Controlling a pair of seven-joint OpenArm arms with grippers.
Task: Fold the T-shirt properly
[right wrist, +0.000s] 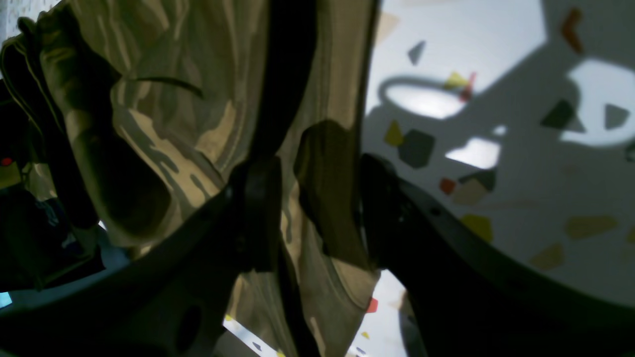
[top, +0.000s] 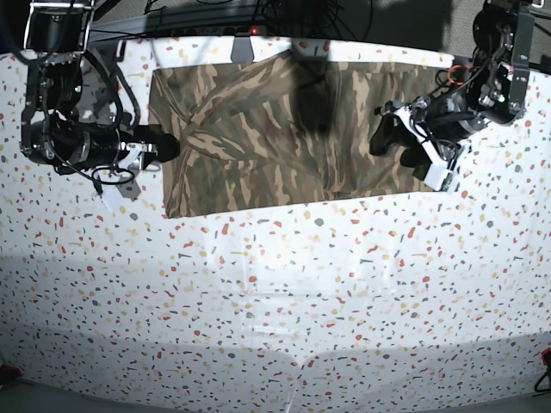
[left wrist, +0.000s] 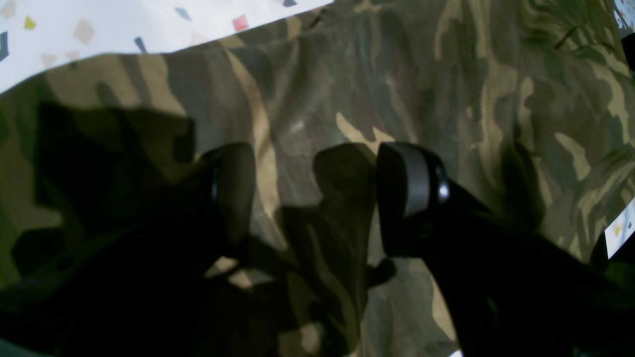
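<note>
As seen from the base view, the right gripper point(top: 165, 144) sits at the left edge of the T-shirt point(top: 275, 129), level with the cloth where a sleeve folds in diagonally. In the right wrist view, its two dark fingers point(right wrist: 258, 213) stand apart with a raised fold of camouflage cloth point(right wrist: 327, 188) between them; whether the pads press on that fold cannot be told. To the right of the fingers in that view lies the white speckled table point(right wrist: 496, 163), crossed by shadows.

The T-shirt lies spread flat across the far half of the table point(top: 275, 292), roughly rectangular, its near hem running almost straight from left to right. A dark shadow falls across its upper middle. The near half of the table carries only the coloured flecks of its pattern.

At the right end of the garment, the left gripper point(top: 398, 138) hangs over the cloth, near the shirt's right edge. The left wrist view shows its fingers point(left wrist: 409, 193) spread wide, with flat camouflage fabric point(left wrist: 317, 124) visible in the gap and nothing held between them. Contact between the fingertips and the cloth cannot be confirmed. A strip of the table point(left wrist: 124, 25) shows at the upper left of that view, beyond the shirt's edge.
</note>
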